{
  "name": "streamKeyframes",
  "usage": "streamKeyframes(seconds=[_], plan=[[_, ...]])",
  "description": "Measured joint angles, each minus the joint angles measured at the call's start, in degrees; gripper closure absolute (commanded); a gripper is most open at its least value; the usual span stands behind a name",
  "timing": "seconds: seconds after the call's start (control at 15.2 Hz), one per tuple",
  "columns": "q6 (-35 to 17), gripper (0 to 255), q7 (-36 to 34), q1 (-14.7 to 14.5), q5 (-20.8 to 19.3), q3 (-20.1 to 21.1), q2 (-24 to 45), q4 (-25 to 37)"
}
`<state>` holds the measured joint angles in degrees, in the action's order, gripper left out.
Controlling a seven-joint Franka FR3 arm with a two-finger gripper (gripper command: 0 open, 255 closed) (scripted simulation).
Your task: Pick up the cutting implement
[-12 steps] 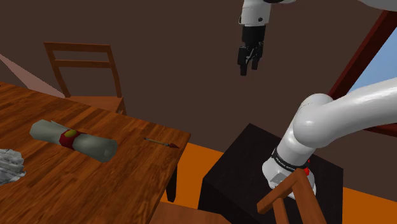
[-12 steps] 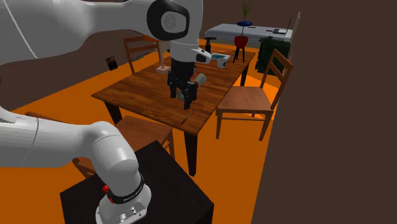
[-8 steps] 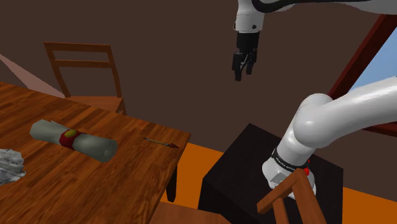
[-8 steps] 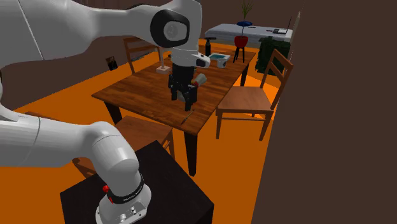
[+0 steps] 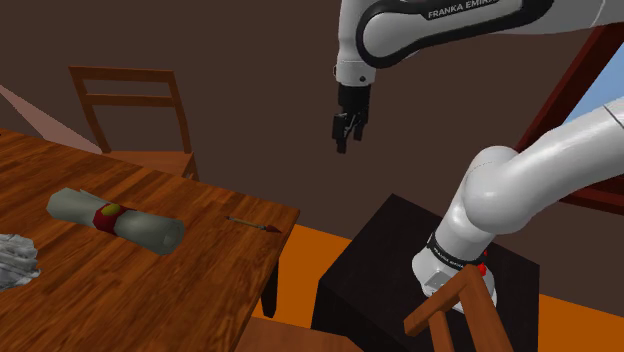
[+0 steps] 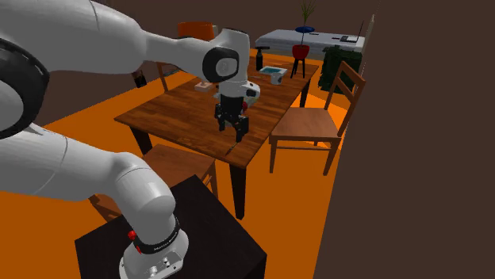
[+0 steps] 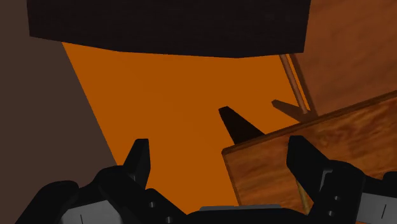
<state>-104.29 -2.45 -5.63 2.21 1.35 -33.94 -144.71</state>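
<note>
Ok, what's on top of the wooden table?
A grey roll with a red band, a crumpled whitish thing and a thin knife near the corner. From the second exterior view, the gripper hides some tabletop.

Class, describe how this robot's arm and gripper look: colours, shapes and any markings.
The arm is glossy white, built of thick rounded tubes joined by dark bands. One dark band carries white lettering that begins FRANKA. A black ring near the base has a red dot. The gripper is all black, with two tapering fingers.
</note>
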Motion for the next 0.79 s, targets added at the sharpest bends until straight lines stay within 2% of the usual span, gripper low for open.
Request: streamKeyframes(seconds=[0.4, 0.79], plan=[[-12.5, 0, 0.4, -2.6, 1.4, 2.5, 9.5, -0.7], [-23.8, 0, -0.1, -5.0, 2.0, 5.5, 21.0, 1.7]])
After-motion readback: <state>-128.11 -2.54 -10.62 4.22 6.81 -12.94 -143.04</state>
